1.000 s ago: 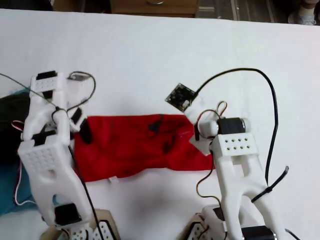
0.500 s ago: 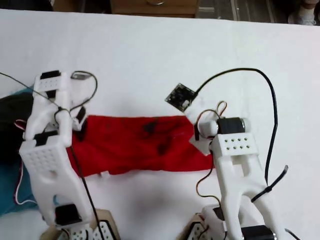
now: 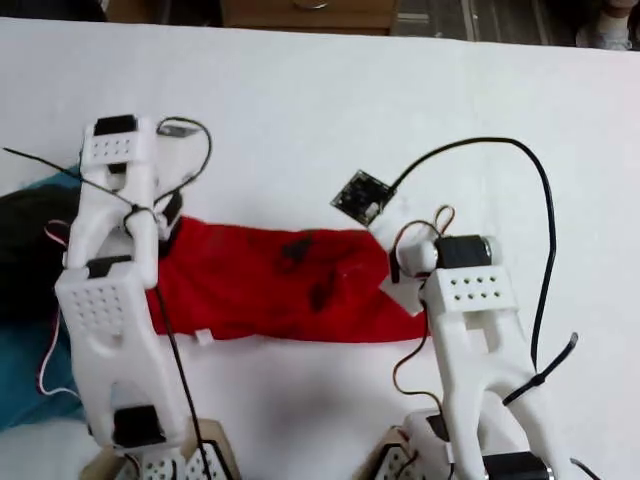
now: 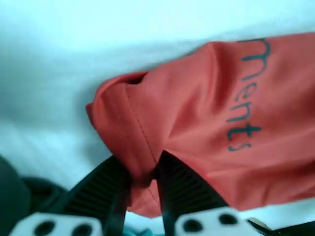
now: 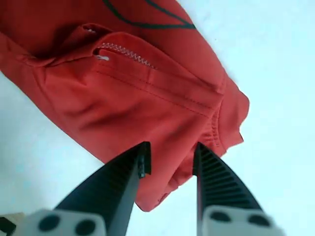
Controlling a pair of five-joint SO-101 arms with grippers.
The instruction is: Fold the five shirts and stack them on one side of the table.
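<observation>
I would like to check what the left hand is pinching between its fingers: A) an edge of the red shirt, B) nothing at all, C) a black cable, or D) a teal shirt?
A: in the left wrist view the left hand is shut on a bunched edge of the red shirt.

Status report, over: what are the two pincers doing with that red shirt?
Left pincer shut on red shirt end. Right pincer open, astride the other end. Clothes heap beside left arm.

White table (image 3: pixel 300 90). Wooden cabinet (image 3: pixel 308 14) behind its far edge, strip of dark floor (image 3: pixel 490 18) just beside the cabinet.
</observation>
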